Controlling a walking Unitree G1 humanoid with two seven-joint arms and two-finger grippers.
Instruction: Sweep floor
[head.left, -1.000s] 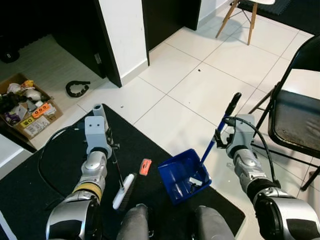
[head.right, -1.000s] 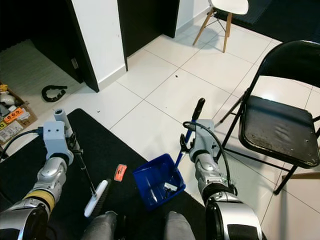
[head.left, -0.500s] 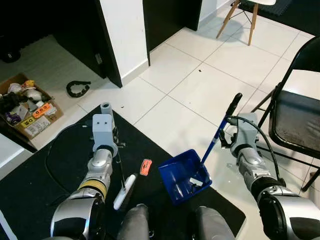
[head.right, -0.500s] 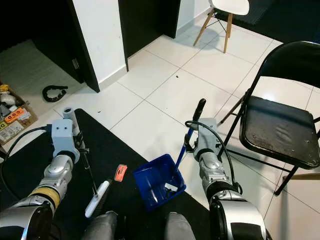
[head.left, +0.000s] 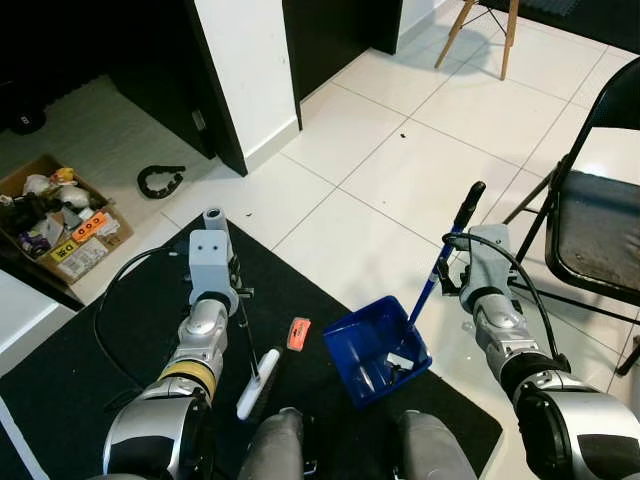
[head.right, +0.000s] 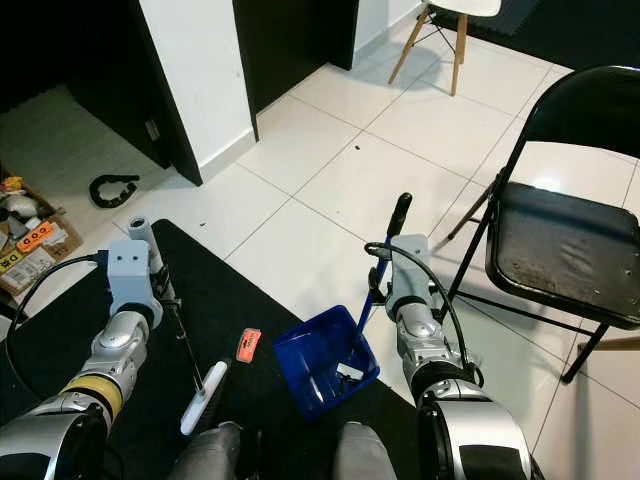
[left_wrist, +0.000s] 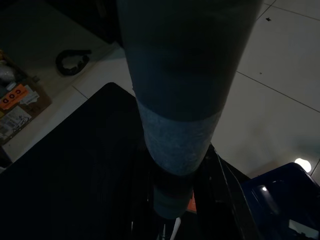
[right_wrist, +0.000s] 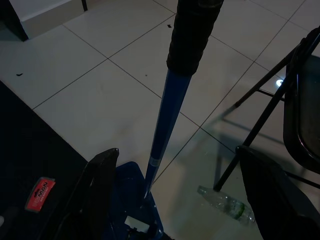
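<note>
The right gripper (head.left: 452, 275) has its jaws wide open around the long blue handle (head.left: 432, 279) of the one blue dustpan (head.left: 375, 349), which sits at the edge of the black mat (head.left: 90, 350) beside the white tile floor (head.left: 400, 170), with a few scraps inside. The left gripper (head.left: 236, 291) holds the thin dark shaft of the one hand brush (head.left: 257, 368) (whether its jaws are fully closed I cannot tell), the white brush head resting on the mat. One orange wrapper (head.left: 297, 333) lies between brush and dustpan. Two chairs stand near: a black folding chair (head.right: 560, 235) on the right, a white one (head.right: 443, 30) farther off. One clear bottle (right_wrist: 225, 202) lies on the tiles
</note>
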